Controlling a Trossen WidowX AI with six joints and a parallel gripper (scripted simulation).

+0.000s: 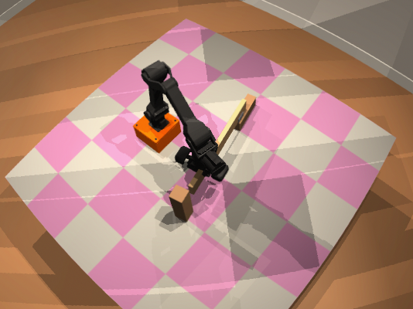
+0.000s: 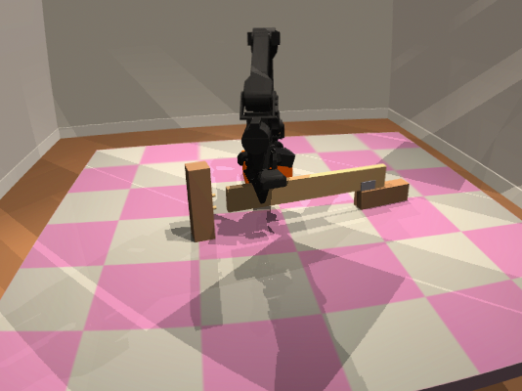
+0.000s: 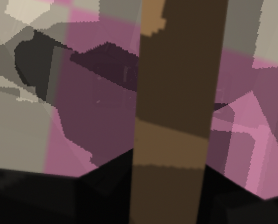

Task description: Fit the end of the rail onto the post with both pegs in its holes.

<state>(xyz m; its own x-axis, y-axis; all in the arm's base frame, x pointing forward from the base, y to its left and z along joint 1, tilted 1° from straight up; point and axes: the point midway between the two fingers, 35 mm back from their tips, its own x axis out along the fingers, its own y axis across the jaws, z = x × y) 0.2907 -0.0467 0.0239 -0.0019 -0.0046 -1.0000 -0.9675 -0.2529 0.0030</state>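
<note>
The long wooden rail (image 2: 308, 186) is held above the table, nearly level. Its far end sits at the grey bracket (image 2: 368, 185) on the low footboard block (image 2: 382, 194). My gripper (image 2: 261, 191) is shut on the rail close to its near end; it also shows in the top view (image 1: 206, 171). The rail's near end (image 2: 230, 198) stands a short gap to the right of the upright post (image 2: 200, 200). Two small pegs (image 2: 214, 201) stick out of the post toward the rail, outside it. In the wrist view the rail (image 3: 177, 110) runs up between my fingers.
The arm's orange base (image 1: 157, 130) stands behind the rail on the pink and cream checkered mat. Grey walls close the room at the back and right.
</note>
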